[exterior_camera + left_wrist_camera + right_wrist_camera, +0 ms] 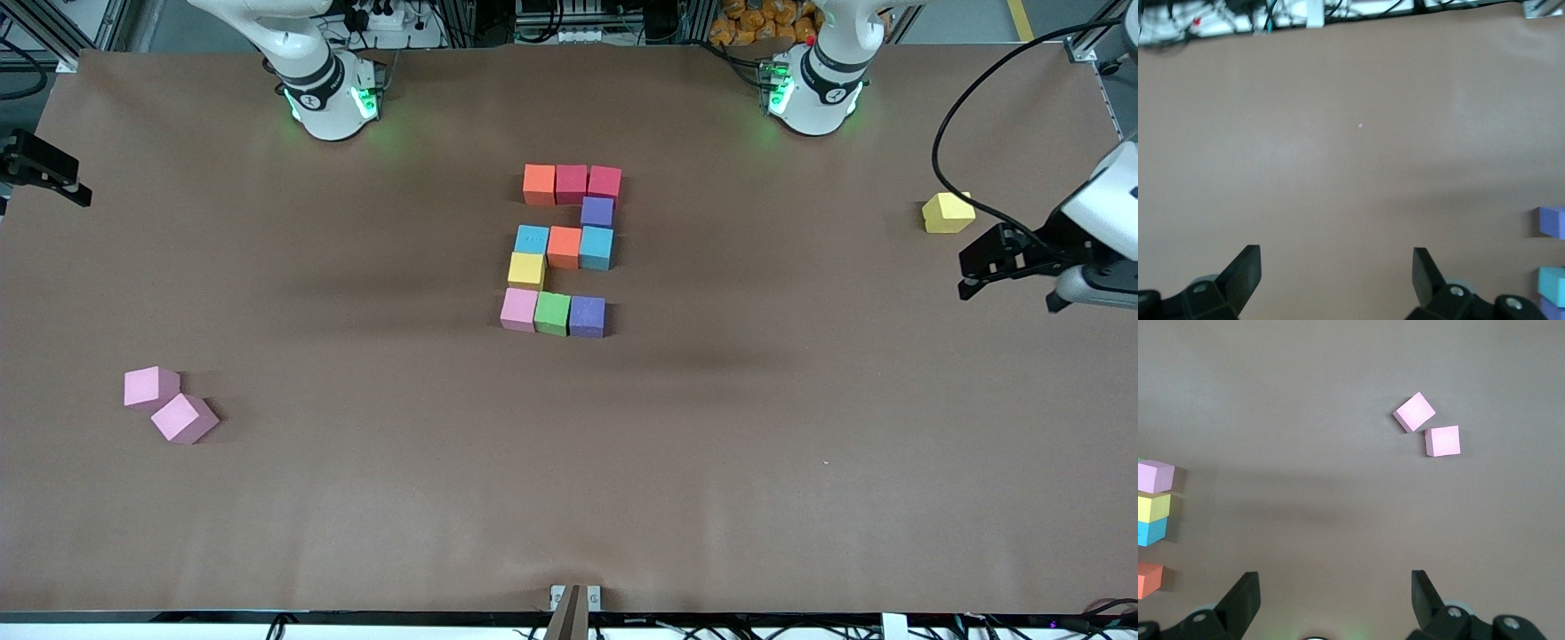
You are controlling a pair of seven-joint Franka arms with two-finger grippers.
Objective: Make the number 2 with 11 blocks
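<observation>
Forming the number 2 (pixel 564 250) are 11 blocks, 3 loose; left tool (pixel 1337 283) and right tool (pixel 1335 603) released.

Brown paper-covered counter (pixel 356 498), matte and plain. Along its edge by the arm bases: aluminium framing (pixel 53 36), tangled black cables (pixel 569 27), a heap of orange items (pixel 760 22). At the edge nearest the front camera: a small grey bracket (pixel 575 597) and more cables (pixel 1022 627).
</observation>
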